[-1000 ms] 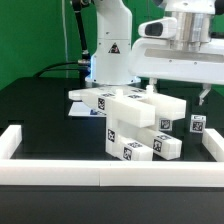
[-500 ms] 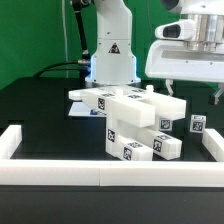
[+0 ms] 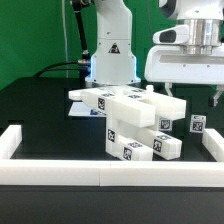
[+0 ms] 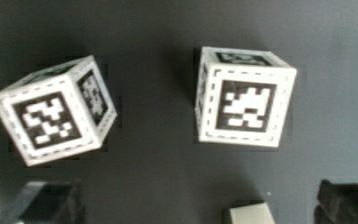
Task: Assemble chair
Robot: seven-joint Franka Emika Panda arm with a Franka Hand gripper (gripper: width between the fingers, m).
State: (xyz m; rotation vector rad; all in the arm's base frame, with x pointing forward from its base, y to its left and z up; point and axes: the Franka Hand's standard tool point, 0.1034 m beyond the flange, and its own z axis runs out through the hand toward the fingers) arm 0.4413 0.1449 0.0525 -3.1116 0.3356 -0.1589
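The chair parts are chunky white blocks with black-and-white tags, joined together in the middle of the black table. Two small tagged blocks stand at the exterior view's right, one (image 3: 196, 125) apart from the joined parts and one (image 3: 166, 122) close beside them. In the wrist view they show as two tagged blocks (image 4: 55, 110) (image 4: 247, 98) on the dark surface. My gripper (image 3: 192, 92) hangs open and empty above these two blocks, touching nothing. In the wrist view the gripper (image 4: 197, 207) shows a dark fingertip (image 4: 48, 203) at each side, with a white corner (image 4: 256, 212) between them.
White border rails run along the front (image 3: 100, 175), the exterior view's left (image 3: 12, 142) and right (image 3: 212, 146). The robot base (image 3: 112, 55) stands behind the joined parts. A thin flat white sheet (image 3: 76, 111) lies at the joined parts' left.
My gripper has moved toward the exterior view's right and sits over the two small blocks. The joined parts and blocks have not moved.
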